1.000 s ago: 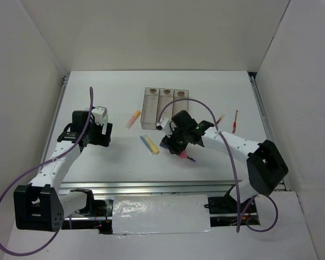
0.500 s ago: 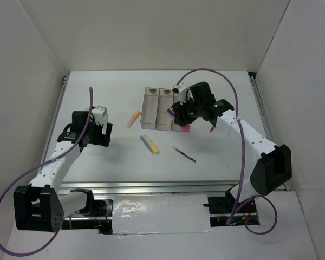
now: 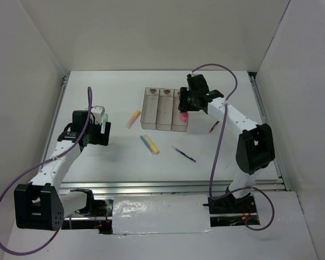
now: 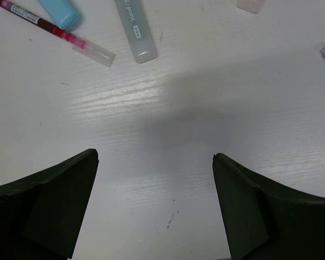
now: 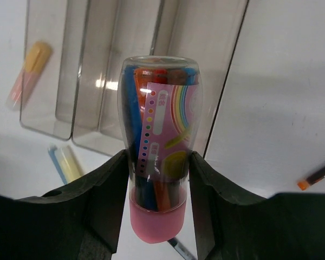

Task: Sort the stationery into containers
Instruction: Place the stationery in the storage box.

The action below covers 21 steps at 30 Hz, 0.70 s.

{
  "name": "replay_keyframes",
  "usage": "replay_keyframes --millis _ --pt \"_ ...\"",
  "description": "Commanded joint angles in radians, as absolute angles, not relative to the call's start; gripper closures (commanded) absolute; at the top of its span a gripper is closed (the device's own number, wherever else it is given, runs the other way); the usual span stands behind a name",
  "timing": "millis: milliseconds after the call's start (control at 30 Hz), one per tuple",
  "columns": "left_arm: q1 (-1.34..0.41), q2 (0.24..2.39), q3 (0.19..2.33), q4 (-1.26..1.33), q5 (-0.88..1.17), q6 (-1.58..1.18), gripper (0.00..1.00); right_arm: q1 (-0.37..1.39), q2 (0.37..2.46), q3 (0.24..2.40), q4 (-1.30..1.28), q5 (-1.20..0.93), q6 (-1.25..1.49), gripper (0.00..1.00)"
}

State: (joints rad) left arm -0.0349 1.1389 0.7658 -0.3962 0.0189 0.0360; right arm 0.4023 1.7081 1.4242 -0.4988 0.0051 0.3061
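fat pen point(image 5: 161, 162): pink cap, rainbow label | bins point(image 3: 151, 108): clear | marker pair point(image 3: 149, 144): yellow, blue

Each arm point(image 3: 57, 162) has white links and black joints. A purple cable point(image 3: 89, 108) loops along it. The left gripper point(image 4: 154, 155) has black fingers point(image 4: 43, 206).

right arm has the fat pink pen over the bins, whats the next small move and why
Probably lower the right gripper a little. It clamps the fat pink pen above the rightmost bin, which looks empty, so a short descent should set up a clean drop.
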Motion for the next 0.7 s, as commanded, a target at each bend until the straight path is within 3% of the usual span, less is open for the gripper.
replay_keyframes --millis 0,300,367,467,500,600,667 --pt "-0.029 1.143 0.795 -0.368 0.006 0.009 0.01 0.396 1.755 1.532 -0.434 0.147 0.429 1.00" --pt "-0.026 1.092 0.765 -0.342 0.032 0.028 0.01 0.376 1.920 1.614 -0.391 0.147 0.417 1.00" --pt "-0.028 1.088 0.761 -0.342 0.038 0.032 0.01 0.368 1.939 1.627 -0.390 0.143 0.408 0.96" --pt "-0.028 1.095 0.764 -0.344 0.040 0.031 0.01 0.370 1.968 1.646 -0.385 0.138 0.397 0.79" --pt "-0.028 1.101 0.765 -0.347 0.038 0.031 0.01 0.368 1.980 1.654 -0.384 0.135 0.394 0.66" --pt "-0.029 1.111 0.770 -0.350 0.034 0.029 0.01 0.371 1.997 1.658 -0.382 0.135 0.397 0.51" --pt "-0.028 1.111 0.769 -0.351 0.034 0.029 0.01 0.371 2.002 1.657 -0.385 0.135 0.400 0.33"
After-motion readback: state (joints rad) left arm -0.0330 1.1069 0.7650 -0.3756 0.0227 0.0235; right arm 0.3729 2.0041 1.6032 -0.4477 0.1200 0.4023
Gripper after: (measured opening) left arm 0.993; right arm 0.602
